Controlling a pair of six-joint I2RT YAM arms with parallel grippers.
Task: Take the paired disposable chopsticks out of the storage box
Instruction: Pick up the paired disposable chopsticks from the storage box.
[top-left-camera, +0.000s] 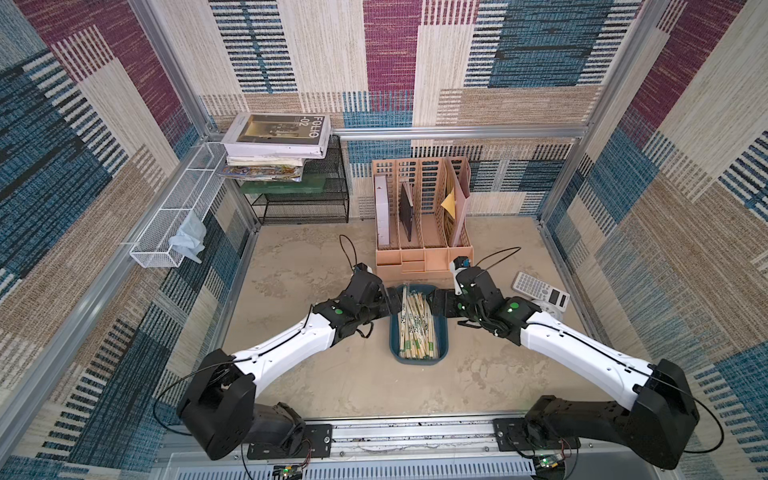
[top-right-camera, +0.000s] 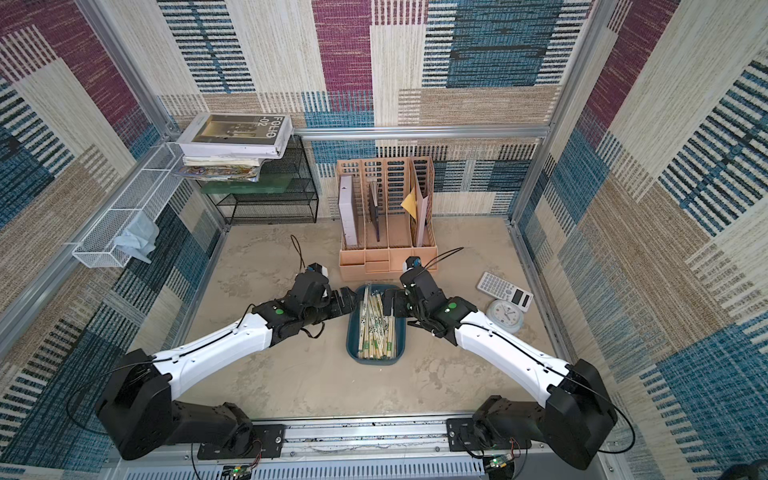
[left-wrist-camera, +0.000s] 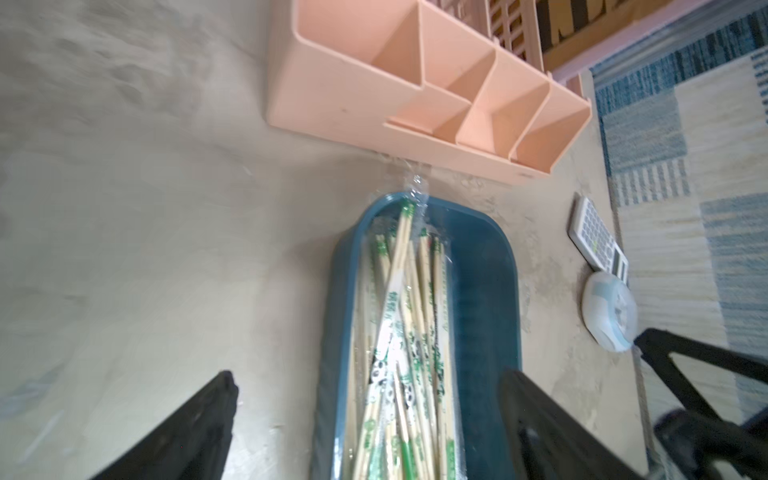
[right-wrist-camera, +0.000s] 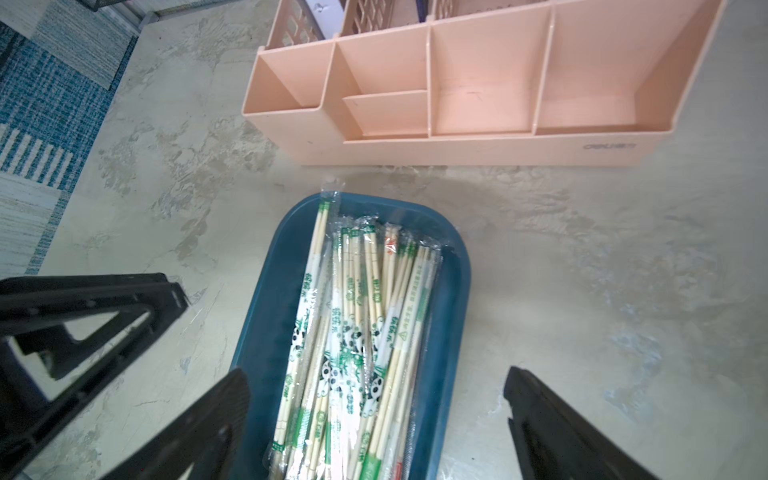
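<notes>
Lying heaped inside the storage box (top-left-camera: 420, 360), the paired disposable chopsticks (top-left-camera: 417, 328) run lengthwise; one wrapper overhangs the far rim. The box sits mid-counter (top-left-camera: 332, 374), just before the peach organizer (top-left-camera: 424, 266). The left gripper (top-left-camera: 394, 305) and right gripper (top-left-camera: 436, 305) flank the box's far half, fingers spread wide, released, grasping nothing.

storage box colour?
Dark teal-blue; the storage box shows best in the right wrist view.
</notes>
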